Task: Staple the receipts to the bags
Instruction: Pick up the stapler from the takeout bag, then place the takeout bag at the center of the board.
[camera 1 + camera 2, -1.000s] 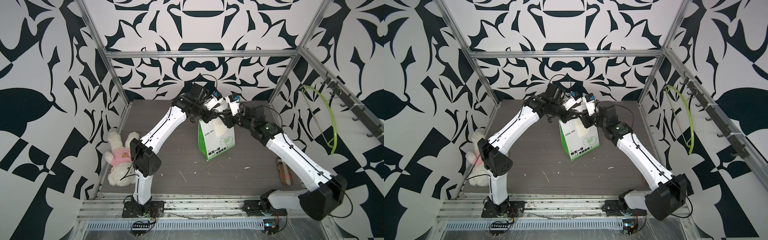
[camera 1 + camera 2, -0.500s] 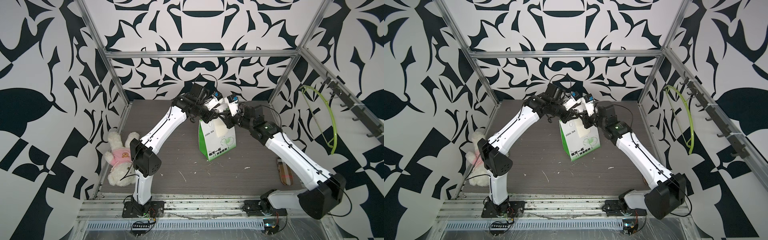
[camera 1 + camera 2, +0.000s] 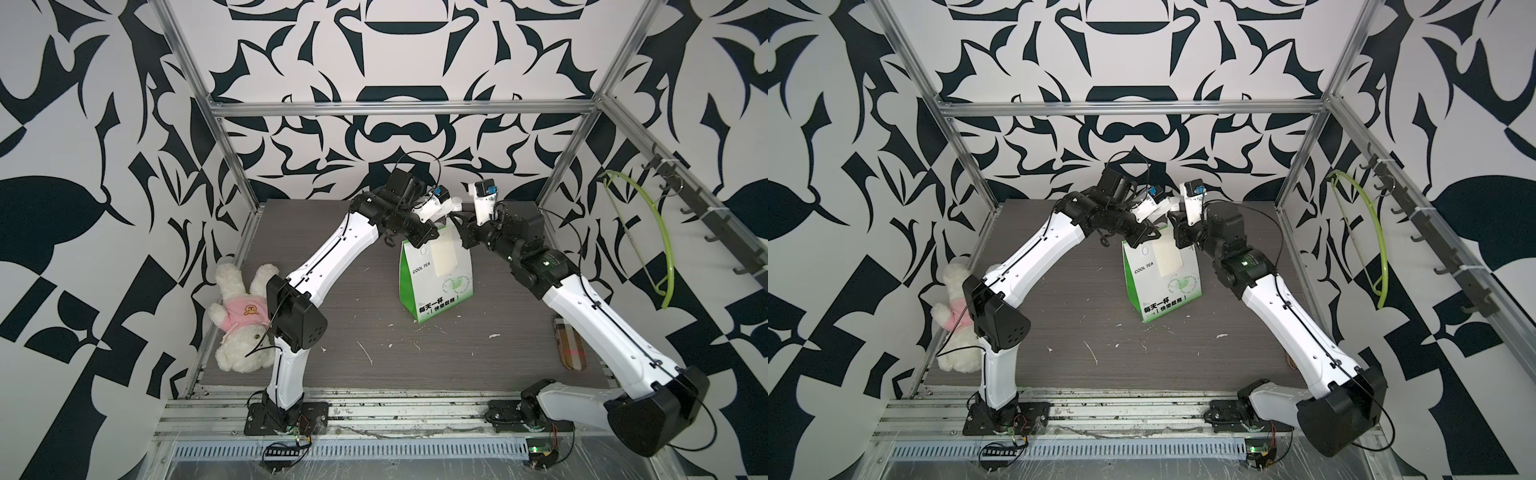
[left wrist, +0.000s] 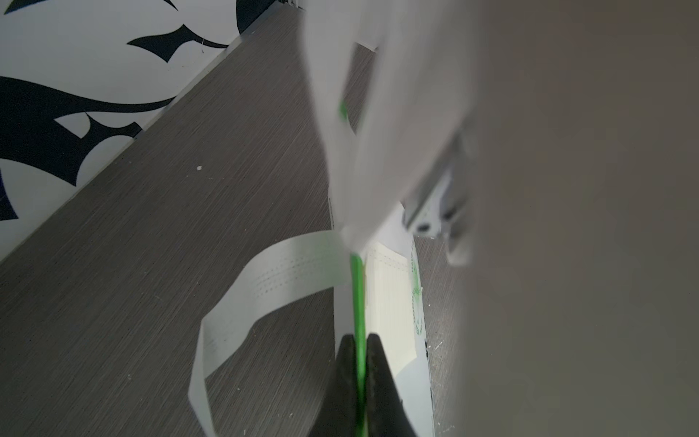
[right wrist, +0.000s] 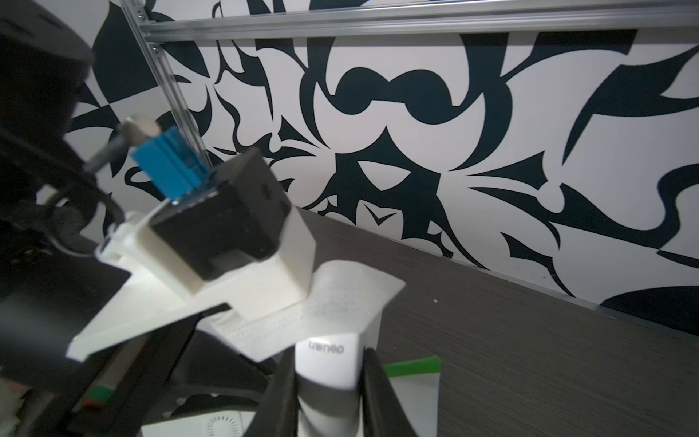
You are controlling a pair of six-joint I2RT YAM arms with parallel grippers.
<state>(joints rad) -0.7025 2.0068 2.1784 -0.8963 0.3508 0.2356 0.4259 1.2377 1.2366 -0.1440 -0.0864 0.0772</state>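
Grey tabletop (image 3: 457, 353) carries the bag (image 3: 432, 286), its top pinched by the left end effector (image 4: 359, 342), the right end effector (image 5: 329, 359) clasping the stapler (image 5: 326, 378).

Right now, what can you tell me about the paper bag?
The bag is white paper with green sides and base, black Chinese writing, "COOL TEA" and a white loop handle. It stands upright on the grey-brown table. The left gripper pinches its top edge. A cream receipt lies against its front, and the right gripper holds a white stapler near its top.
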